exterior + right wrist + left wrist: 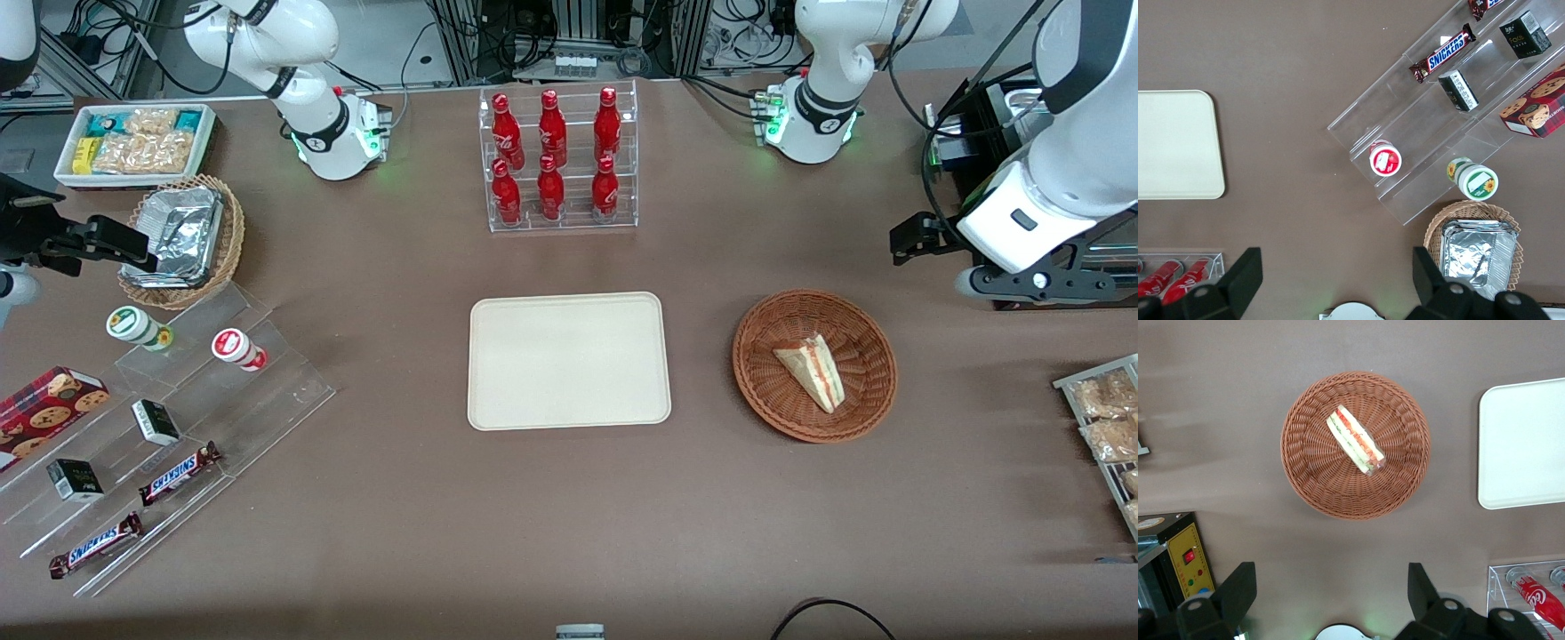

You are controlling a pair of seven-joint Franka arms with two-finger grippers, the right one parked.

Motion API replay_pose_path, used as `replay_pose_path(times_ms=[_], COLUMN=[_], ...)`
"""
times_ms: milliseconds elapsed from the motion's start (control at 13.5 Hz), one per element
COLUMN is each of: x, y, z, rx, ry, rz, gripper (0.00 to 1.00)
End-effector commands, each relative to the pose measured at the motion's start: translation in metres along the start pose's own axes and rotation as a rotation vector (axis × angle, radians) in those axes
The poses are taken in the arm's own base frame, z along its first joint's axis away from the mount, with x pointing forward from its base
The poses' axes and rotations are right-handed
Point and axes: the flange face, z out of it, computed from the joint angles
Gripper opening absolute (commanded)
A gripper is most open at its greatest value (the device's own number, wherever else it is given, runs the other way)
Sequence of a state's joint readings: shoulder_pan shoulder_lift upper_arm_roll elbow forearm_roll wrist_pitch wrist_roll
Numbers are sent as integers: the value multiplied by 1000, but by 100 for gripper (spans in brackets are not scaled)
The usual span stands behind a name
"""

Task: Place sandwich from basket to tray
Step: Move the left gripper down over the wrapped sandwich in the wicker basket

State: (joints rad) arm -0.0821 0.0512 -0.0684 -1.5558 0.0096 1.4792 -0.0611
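my gripper (1331, 600): up high above the table, well apart from the basket, toward the working arm's end; jaws wide, both fingers (1237, 590) spread far apart, nothing between them
sandwich (811, 371): lying in the basket, near its middle, wrapped in clear film; wrist view shows the cut edge up, red-orange and green layers (1355, 440)
basket (765, 387): round reddish-brown wicker, on the brown table (569, 516), just beside the tray toward the working arm's end, not touching it
tray (569, 361): cream, flat, rounded corners, nothing on it; sits mid-table, the landmark here
bottle rack (560, 160): clear tiered stand with six red bottles, farther from the front camera than the tray
stepped acrylic display (178, 427): off from the tray toward the parked arm's end; holds two Snickers bars (178, 474), small dark boxes, two round lidded cups (238, 348)
cookie box (49, 404): red, at the edge of that display, farthest from the tray
tan wicker basket (227, 240): holds foil containers, farther from the front camera than the display
white snack box (133, 142): packaged snacks inside, farther still from the tray, table corner at the parked arm's end
task status: sandwich not yet on tray
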Motion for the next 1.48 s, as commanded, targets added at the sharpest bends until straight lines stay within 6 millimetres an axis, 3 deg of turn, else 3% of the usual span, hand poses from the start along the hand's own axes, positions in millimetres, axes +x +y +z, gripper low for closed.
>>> replay_pose_path(times_ms=[0,74,148,370,741,1037,1407], x=[3,7,12,21,18,15,25], y=[-4,-2,-1,6,9,24,36], z=[-2,3,22,99,206,247,282], rx=[-10,-10,-18,0,-12,-40,-74], ry=[24,26,-8,-20,92,150,136], rz=[-15,-12,-11,2,-72,-316,-726], gripper=[100,100,100,100,100,100,100])
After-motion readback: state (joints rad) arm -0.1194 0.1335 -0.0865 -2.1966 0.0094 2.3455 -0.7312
